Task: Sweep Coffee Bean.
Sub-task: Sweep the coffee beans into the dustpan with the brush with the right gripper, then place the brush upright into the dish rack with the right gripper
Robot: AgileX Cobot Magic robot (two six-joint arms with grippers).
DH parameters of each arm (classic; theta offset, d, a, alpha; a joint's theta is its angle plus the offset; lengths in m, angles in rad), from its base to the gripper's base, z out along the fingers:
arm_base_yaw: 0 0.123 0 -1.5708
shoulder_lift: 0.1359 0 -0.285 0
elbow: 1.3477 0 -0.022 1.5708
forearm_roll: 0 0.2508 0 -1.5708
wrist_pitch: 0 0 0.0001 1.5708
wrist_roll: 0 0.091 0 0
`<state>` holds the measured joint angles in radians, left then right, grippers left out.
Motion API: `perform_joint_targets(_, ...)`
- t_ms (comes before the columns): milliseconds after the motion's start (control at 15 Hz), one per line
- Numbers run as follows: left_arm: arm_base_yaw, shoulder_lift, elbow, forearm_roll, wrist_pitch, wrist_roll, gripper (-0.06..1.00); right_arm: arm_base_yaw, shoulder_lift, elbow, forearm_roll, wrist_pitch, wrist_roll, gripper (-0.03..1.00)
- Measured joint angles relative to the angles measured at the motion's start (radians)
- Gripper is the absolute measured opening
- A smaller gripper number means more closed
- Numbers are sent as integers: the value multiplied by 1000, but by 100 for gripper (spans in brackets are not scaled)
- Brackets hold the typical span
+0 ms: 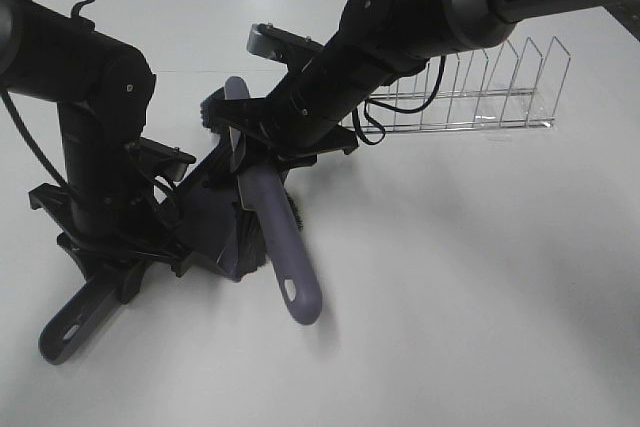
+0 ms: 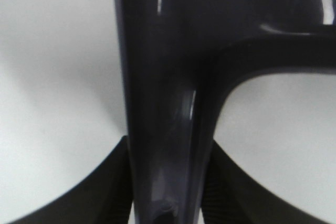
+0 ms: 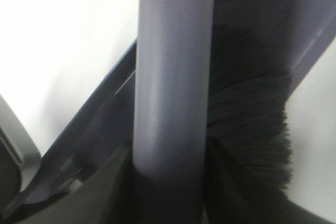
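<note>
Coffee bean: location cannot tell. No bean resolvable in any view; pan mouth covered by brush + arms.

Near, 7 o'clock (ext view): pan (image 1: 215, 227) handle end w/ hang hole lies toward the table (image 1: 480, 307) edge, pointing to 7. L gripper (image 1: 112, 269) sits just up that handle, clamped on it. L wrist view agrees: dark glossy handle fills the gap btw fingers (image 2: 79, 198), both sides touching.

Near-ctr, 6 o'clock: brush (image 1: 285, 257), lilac handle w/ hang hole at near end. Runs from 6 up toward 11–12, crossing over pan body. Whether near end touches table: cannot tell.

Ctr: pan body, dark purple, btw the two arms, just left of ctr. Tilt cannot tell.

R gripper (image 1: 243, 152) comes in from 1 o'clock, closed around brush handle partway up. R wrist view: handle gripped, black bristles (image 3: 252, 129) just beside it, pan wall behind.

Far, 2 o'clock: wire rack (image 1: 480, 97), upright on table, well apart from pan. R arm passes over its left end.
</note>
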<state>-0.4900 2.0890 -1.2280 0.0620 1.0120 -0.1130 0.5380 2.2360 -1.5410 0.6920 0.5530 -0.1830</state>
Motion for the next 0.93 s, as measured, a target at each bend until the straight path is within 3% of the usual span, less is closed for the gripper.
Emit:
perform_joint_targets(267, 0, 0, 0, -3, -5, 4, 33, 1, -12, -122, -3, 77, -126, 31)
perform_joint_targets(400, 0, 0, 0, -3, -5, 2, 33, 1, -23, -185, -62, 129, -142, 31)
perform_joint_targets(667, 0, 0, 0, -4, -6, -14, 33, 1, -82, -210, -304, 194, -61, 31)
perform_joint_targets(933, 0, 0, 0, -4, -30, -62, 33, 1, -148, -210, -590, 286, 100, 31)
